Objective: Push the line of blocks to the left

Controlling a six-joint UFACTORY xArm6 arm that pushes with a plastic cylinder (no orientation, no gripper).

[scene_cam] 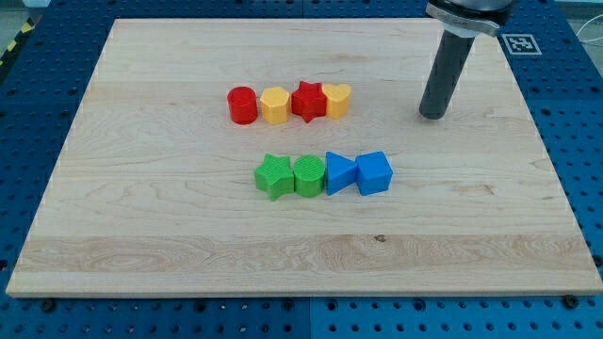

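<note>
Two lines of blocks lie on the wooden board. The upper line runs left to right: a red cylinder, a yellow hexagonal block, a red star, a yellow block. The lower line runs left to right: a green star, a green cylinder-like block, a blue triangular block, a blue cube. My tip rests on the board to the right of the upper line, well apart from the yellow block, and up and right of the blue cube.
The board lies on a blue perforated table. A black and white marker tag sits off the board's top right corner.
</note>
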